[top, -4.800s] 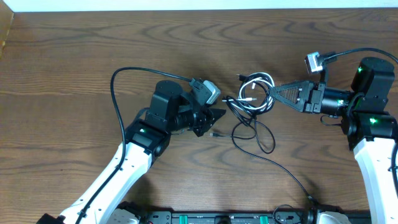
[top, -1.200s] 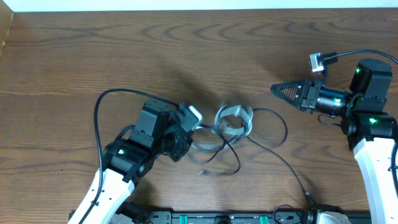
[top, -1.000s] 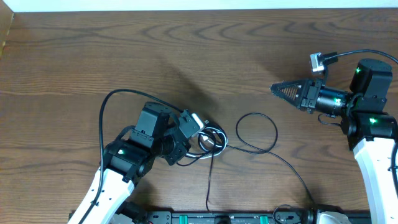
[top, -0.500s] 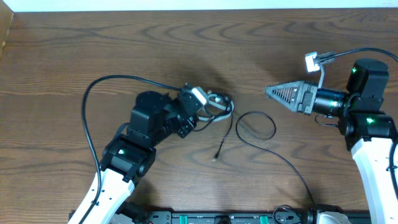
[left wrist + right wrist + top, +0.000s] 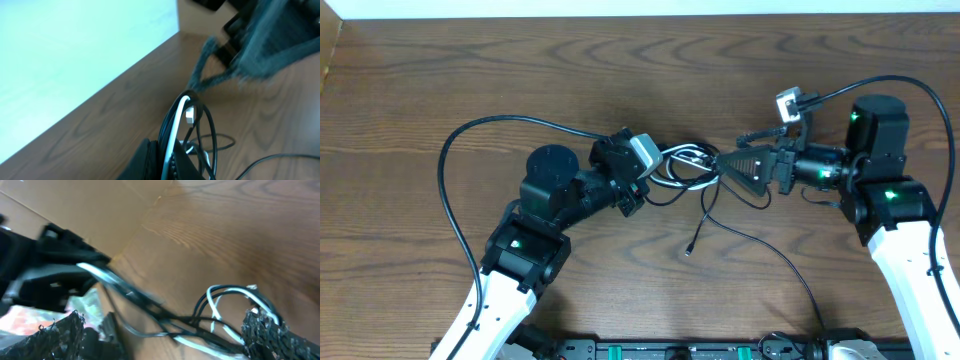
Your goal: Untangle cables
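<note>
The brown wood table [image 5: 440, 80] has its far edge along the top of the overhead view, with a pale strip behind it, and a black rail [image 5: 670, 350] runs along the bottom edge. There is lots of bare wood in the upper left, across the upper middle and in the lower middle. The two arms take up the left and right sides. The cables [image 5: 685, 158] are a small bunch of black loops with some white strands, just above the middle of the overhead view. The left gripper [image 5: 650, 175] is just to the left of the bunch and is pinched tight on it. In the left wrist view the loops come up from between its fingers [image 5: 150, 162] at the bottom of the frame. The right gripper [image 5: 728, 165] points at the bunch from the right, right at its edge. In the right wrist view its fingers [image 5: 267, 332] are wide apart at the bottom corners, with black and white strands between them. I cannot tell if they touch. One black cord hangs down to a small plug tip [image 5: 689, 250] below the bunch. A long cord [image 5: 790, 275] runs off to the lower right.
</note>
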Controlling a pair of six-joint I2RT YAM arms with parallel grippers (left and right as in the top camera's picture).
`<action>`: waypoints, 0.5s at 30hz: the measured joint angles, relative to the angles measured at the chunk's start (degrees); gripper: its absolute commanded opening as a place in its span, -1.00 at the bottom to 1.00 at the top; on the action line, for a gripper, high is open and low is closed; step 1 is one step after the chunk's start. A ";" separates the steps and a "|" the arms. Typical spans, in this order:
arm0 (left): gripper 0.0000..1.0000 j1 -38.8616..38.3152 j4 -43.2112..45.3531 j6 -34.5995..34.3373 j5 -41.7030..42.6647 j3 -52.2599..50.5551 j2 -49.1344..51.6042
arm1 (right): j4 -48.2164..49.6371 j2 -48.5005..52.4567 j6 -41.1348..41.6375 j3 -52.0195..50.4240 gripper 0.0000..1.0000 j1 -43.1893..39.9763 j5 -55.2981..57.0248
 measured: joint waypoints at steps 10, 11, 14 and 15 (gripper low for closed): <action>-0.85 0.00 2.56 -2.36 8.55 0.00 0.00 | -0.28 0.00 -3.76 0.02 0.99 2.71 8.39; -0.85 0.02 3.04 -2.51 9.88 0.00 0.00 | -0.31 0.00 -3.67 0.02 0.98 2.80 9.35; -0.85 0.11 4.63 -2.54 13.97 0.00 0.00 | -0.48 0.00 -1.68 0.02 0.98 2.91 12.98; -0.85 0.13 5.03 -2.54 15.37 0.00 0.00 | -0.59 0.00 -0.85 0.00 0.98 2.89 14.10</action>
